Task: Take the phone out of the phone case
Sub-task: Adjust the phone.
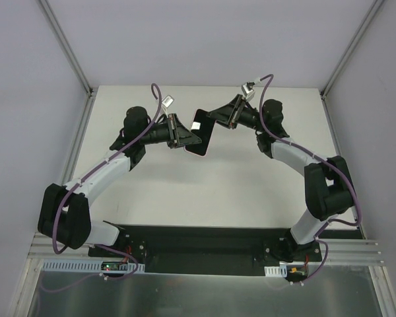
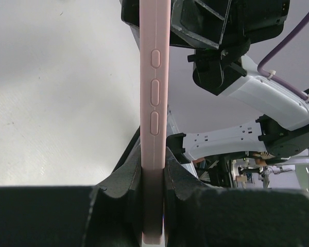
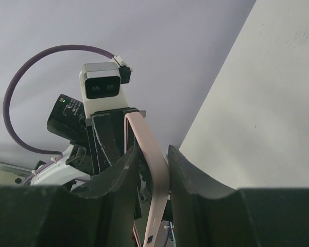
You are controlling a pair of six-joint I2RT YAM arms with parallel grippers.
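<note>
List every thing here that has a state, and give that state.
Slim black phone: seated in its case, held aloft.
Salmon-pink phone case: around the phone, between both grippers.
Left gripper: shut on the case.
Right gripper: jaws flank the case; grip unclear.

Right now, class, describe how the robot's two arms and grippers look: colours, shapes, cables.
The left arm and right arm have white tubular links and bulky black joints. A purple cable runs along each. The left gripper and right gripper are black, with two thick fingers each.
</note>
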